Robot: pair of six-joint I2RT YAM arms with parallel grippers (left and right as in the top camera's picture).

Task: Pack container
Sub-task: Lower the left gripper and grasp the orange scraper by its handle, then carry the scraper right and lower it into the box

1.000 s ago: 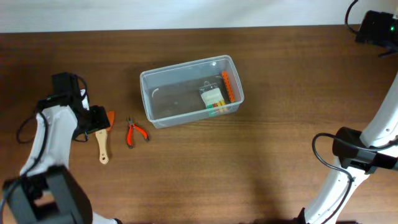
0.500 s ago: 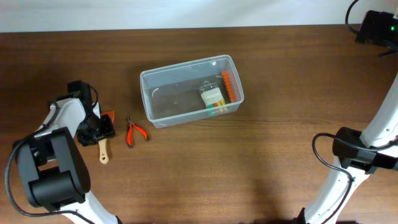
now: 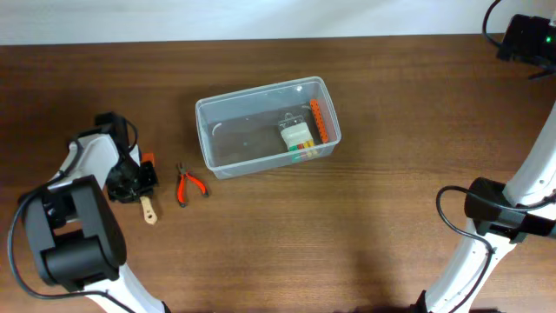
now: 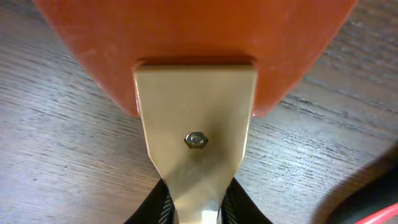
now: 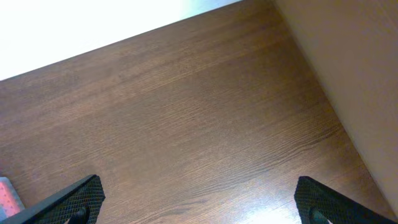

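Observation:
The clear plastic container [image 3: 245, 137] stands at the table's middle, with a white-and-green item [image 3: 297, 136] and an orange strip [image 3: 319, 120] inside at its right end. Left of it lies a scraper with an orange blade [image 4: 193, 37] and a pale wooden handle [image 3: 149, 211]. My left gripper [image 3: 135, 178] is over that tool. In the left wrist view the left gripper [image 4: 196, 208] is shut on the handle's narrow neck, a jaw against each side. My right gripper [image 5: 199, 199] hangs open over bare wood, with nothing between its fingers.
Orange-handled pliers [image 3: 187, 184] lie between the scraper and the container; their red grip [image 4: 373, 214] shows at the left wrist view's lower right. The right arm [image 3: 495, 217] stands at the table's right edge. Its black gripper hangs over the back right corner.
My left arm swung down over the scraper and its jaws closed on the handle. The handle's free end has shifted slightly. The right arm has not moved.

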